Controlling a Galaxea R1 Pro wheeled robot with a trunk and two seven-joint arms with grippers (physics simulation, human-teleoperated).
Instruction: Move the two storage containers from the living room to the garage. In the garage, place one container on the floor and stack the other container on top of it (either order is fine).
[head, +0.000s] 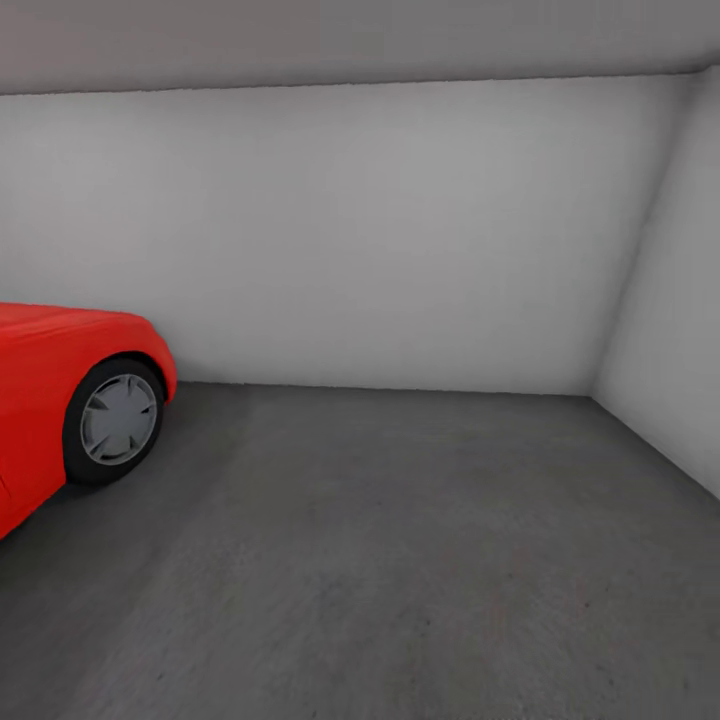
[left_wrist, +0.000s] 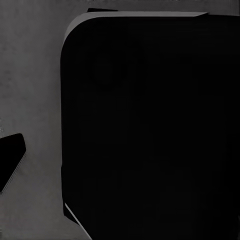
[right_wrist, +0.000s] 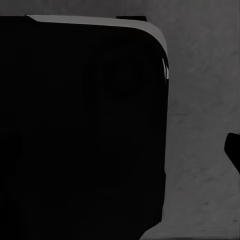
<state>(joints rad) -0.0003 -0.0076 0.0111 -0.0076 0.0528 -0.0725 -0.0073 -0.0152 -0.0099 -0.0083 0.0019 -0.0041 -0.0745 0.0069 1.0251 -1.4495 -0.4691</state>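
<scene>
At my left wrist a black rounded body (left_wrist: 150, 130) blocks the look along my fingers, likewise at my right (right_wrist: 80, 130); apart or together, I cannot tell. Beneath lies concrete floor (head: 400, 560). Ahead: the garage's grey wall (head: 380, 230), red car (head: 60, 370) at left.

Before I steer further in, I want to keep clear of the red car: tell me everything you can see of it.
The red car stands at the left edge of the head view, cut off by the frame. Its glossy, plain red body curves over one wheel arch. The one wheel in sight has a black tyre and a grey spoked hub and rests on the dark grey concrete floor. The pale grey wall runs behind it.
</scene>
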